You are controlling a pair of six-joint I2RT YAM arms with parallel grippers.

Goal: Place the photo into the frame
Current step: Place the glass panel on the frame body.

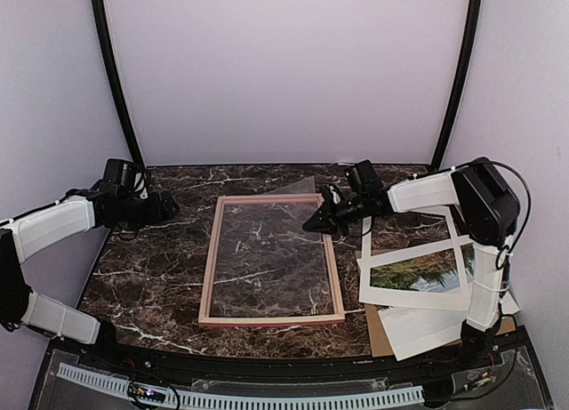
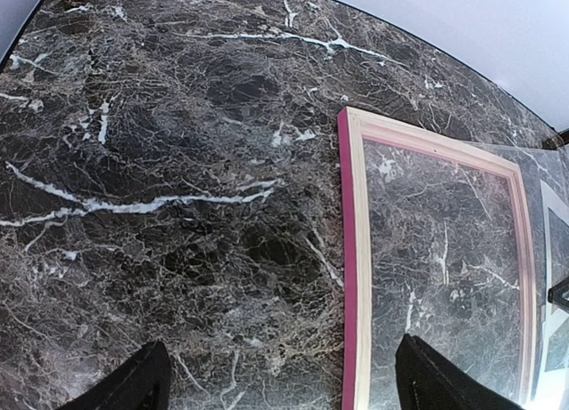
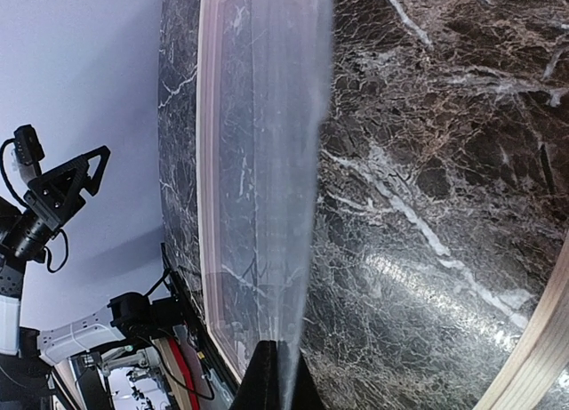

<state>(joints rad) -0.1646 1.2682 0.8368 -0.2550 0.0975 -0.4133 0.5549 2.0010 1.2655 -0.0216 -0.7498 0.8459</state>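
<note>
The right gripper [image 1: 322, 218] is closed on one edge of a clear pane [image 3: 267, 161], tilted up at the right rail of the thin wooden frame [image 1: 207, 277] in the centre. I think it should move slowly, because such a stiff, smooth sheet slips easily from a narrow pinch. The left gripper [image 1: 167, 205] hangs wide open at the left, holding nothing, and the photo [image 1: 427, 273] — thin paper, green trees, white margin — lies at the right, outside the frame

dark marble table [image 1: 151, 277], white veins. clear sheet [image 1: 267, 241] at centre, tilted, far corner raised toward 1 o'clock. white mat board [image 1: 457, 250], brown backing board [image 1: 377, 337] at 4 o'clock.
</note>
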